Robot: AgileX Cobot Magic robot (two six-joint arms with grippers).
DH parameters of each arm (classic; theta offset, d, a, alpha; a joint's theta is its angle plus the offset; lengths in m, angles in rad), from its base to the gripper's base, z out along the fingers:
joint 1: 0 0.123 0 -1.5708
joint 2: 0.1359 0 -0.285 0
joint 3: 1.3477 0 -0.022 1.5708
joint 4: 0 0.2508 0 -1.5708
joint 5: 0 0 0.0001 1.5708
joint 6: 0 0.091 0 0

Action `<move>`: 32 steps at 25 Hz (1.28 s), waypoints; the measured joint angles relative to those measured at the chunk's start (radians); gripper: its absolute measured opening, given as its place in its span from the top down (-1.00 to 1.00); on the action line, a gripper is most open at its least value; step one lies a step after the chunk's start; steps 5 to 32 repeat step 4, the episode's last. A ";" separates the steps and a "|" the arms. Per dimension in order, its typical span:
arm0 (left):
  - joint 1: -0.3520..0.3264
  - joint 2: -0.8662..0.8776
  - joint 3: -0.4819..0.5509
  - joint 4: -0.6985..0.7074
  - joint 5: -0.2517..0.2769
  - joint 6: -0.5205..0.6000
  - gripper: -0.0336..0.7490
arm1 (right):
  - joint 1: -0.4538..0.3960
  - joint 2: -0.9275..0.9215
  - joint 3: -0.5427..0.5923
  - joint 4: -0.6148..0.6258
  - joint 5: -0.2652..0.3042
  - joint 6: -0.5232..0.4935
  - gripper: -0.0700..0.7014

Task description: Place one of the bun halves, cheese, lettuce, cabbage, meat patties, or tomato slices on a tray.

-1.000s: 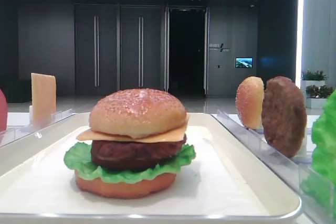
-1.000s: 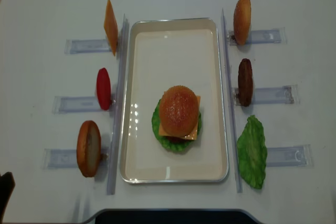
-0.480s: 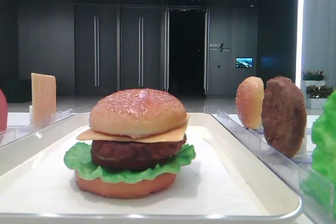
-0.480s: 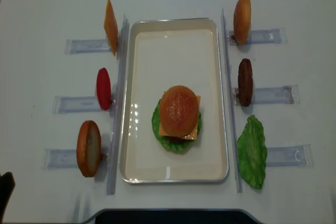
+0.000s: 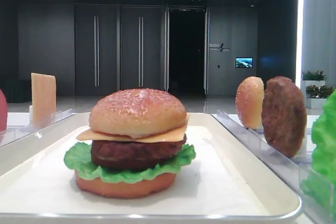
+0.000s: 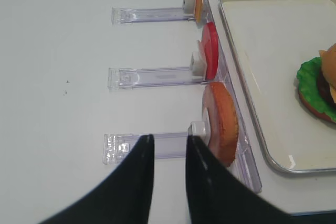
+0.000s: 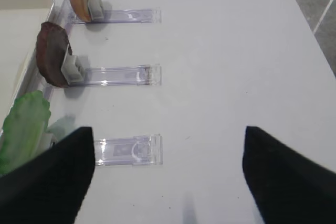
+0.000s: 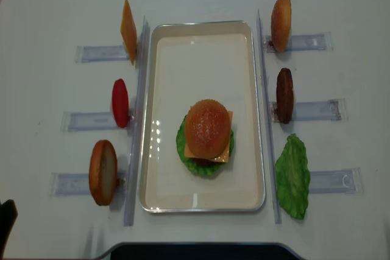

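My left gripper (image 6: pixel 168 148) was mostly shut, holding nothing; my right gripper (image 7: pixel 168 153) gaped wide, its tips in view. The tray (image 8: pixel 164 89) held a stacked burger: bun (image 8: pixel 208 127), cheese (image 8: pixel 226 150), a mostly hidden patty (image 5: pixel 134 153), lettuce (image 8: pixel 186 156).

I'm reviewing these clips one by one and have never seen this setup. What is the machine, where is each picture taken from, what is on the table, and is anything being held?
It is a two-armed robot. One picture looks straight down at the table, one sits low at the tray's edge, and one camera rides on each wrist. On the cream tray stands a finished toy burger. Clear racks beside it hold spares on edge: cheese, a red slice, and a bun half on the left; another bun, a meat patty, and lettuce on the right. The left gripper is mostly shut and empty; the right gripper is open and empty.
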 joint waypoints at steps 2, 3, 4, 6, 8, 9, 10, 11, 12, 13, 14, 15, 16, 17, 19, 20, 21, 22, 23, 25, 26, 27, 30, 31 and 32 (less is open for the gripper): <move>0.000 0.000 0.000 0.000 0.000 0.000 0.51 | 0.000 0.000 0.000 0.000 -0.001 0.000 -0.67; 0.000 0.000 0.000 0.000 0.000 0.000 0.51 | 0.000 0.000 0.000 0.000 -0.001 0.000 -0.67; 0.000 0.000 0.000 0.000 0.000 0.000 0.51 | 0.000 0.000 0.000 0.000 -0.001 0.000 -0.67; 0.000 0.000 0.000 0.000 0.000 0.000 0.51 | 0.000 0.000 0.000 0.000 -0.001 0.000 -0.67; 0.000 0.000 0.000 0.000 0.000 0.000 0.51 | 0.000 0.000 0.000 0.000 -0.001 0.000 -0.67; 0.000 0.000 0.000 0.000 0.000 0.000 0.51 | 0.000 0.000 0.000 0.000 -0.001 0.000 -0.67; 0.000 0.000 0.000 0.000 0.000 0.000 0.51 | 0.000 0.000 0.000 0.000 -0.001 0.000 -0.67; 0.000 0.000 0.000 0.000 0.000 0.000 0.51 | 0.000 0.000 0.000 0.000 -0.001 0.000 -0.67; 0.000 0.000 0.000 0.000 0.000 0.000 0.51 | 0.000 0.000 0.000 0.000 -0.001 0.000 -0.67; 0.000 0.000 0.000 0.000 0.000 0.000 0.51 | 0.000 0.000 0.000 0.000 -0.001 0.000 -0.67; 0.000 0.000 0.000 0.000 0.000 0.000 0.51 | 0.000 0.000 0.000 0.000 -0.001 0.000 -0.67; 0.000 0.000 0.000 0.000 0.000 0.000 0.51 | 0.000 0.000 0.000 0.000 -0.001 0.000 -0.67; 0.000 0.000 0.000 0.000 0.000 0.000 0.51 | 0.000 0.000 0.000 0.000 -0.001 0.000 -0.67; 0.000 0.000 0.000 0.000 0.000 0.000 0.51 | 0.000 0.000 0.000 0.000 -0.001 0.000 -0.67; 0.000 0.000 0.000 0.000 0.000 0.000 0.51 | 0.000 0.000 0.000 0.000 -0.001 0.000 -0.67; 0.000 0.000 0.000 0.000 0.000 0.000 0.51 | 0.000 0.000 0.000 0.000 -0.001 0.000 -0.67; 0.000 0.000 0.000 0.000 0.000 0.000 0.51 | 0.000 0.000 0.000 0.000 -0.001 0.000 -0.67; 0.000 0.000 0.000 0.000 0.000 0.000 0.51 | 0.000 0.000 0.000 0.000 -0.001 0.000 -0.67; 0.000 0.000 0.000 0.000 0.000 0.000 0.51 | 0.000 0.000 0.000 0.000 -0.001 0.000 -0.67; 0.000 0.000 0.000 0.000 0.000 0.000 0.51 | 0.000 0.000 0.000 0.000 -0.001 0.000 -0.67; 0.000 0.000 0.000 0.000 0.000 0.000 0.51 | 0.000 0.000 0.000 0.000 -0.001 0.000 -0.67; 0.000 0.000 0.000 0.000 0.000 0.000 0.51 | 0.000 0.000 0.000 0.000 -0.001 0.000 -0.67; 0.000 0.000 0.000 0.000 0.000 0.000 0.51 | 0.000 0.000 0.000 0.000 -0.001 0.000 -0.67; 0.000 0.000 0.000 0.000 0.000 0.000 0.51 | 0.000 0.000 0.000 0.000 -0.001 0.000 -0.67; 0.000 0.000 0.000 0.000 0.000 0.000 0.51 | 0.000 0.000 0.000 0.000 -0.001 0.000 -0.67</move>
